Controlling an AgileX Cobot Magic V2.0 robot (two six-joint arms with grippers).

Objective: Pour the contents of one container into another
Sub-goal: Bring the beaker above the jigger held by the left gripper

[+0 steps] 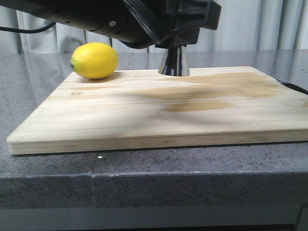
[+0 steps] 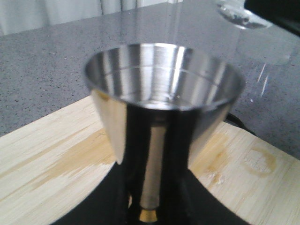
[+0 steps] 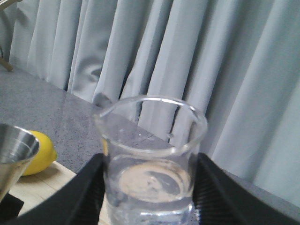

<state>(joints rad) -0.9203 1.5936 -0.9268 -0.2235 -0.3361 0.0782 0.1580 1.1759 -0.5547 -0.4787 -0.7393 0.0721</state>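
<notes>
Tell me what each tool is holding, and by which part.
The left tool grips the steel jigger around its narrow waist. The right tool clamps the glass beaker by the sides of its lower body.

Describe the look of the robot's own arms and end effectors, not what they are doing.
The arm across the front view is glossy black, with a small silver screw and a black cable trailing off its left side. The left end effector and right end effector have matte black fingers; the right ones look finely ribbed.
</notes>
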